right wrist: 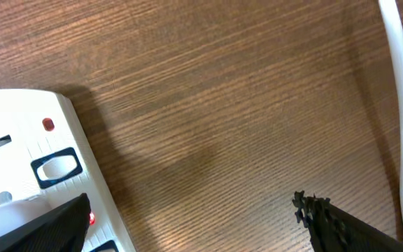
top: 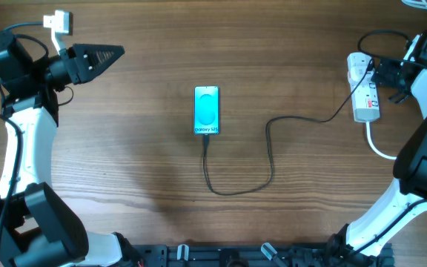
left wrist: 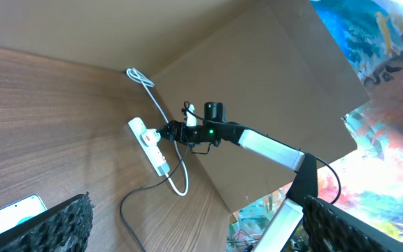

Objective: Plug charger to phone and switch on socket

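overhead: the phone (top: 207, 111) lies face up in the middle of the wooden table (top: 139, 163), its turquoise screen lit. the black charger cable (top: 270, 148) meets the phone's lower edge, loops down and right, then runs up to the white socket strip (top: 366, 100) at the far right. the left gripper (top: 113, 53) hangs at the upper left, well apart from the phone. the right gripper (top: 376, 74) sits just right of the strip. a thick white lead (top: 375, 144) curves away below it.

left wrist: the fingers (left wrist: 54, 227) stand wide apart with nothing between them. a corner of the phone shows at the lower left, and the strip lies far off under the other arm.

right wrist: the fingers (right wrist: 345, 224) are spread wide and hold nothing. the strip is at the left with a small red light (right wrist: 48, 124), and the white lead is at the right edge.
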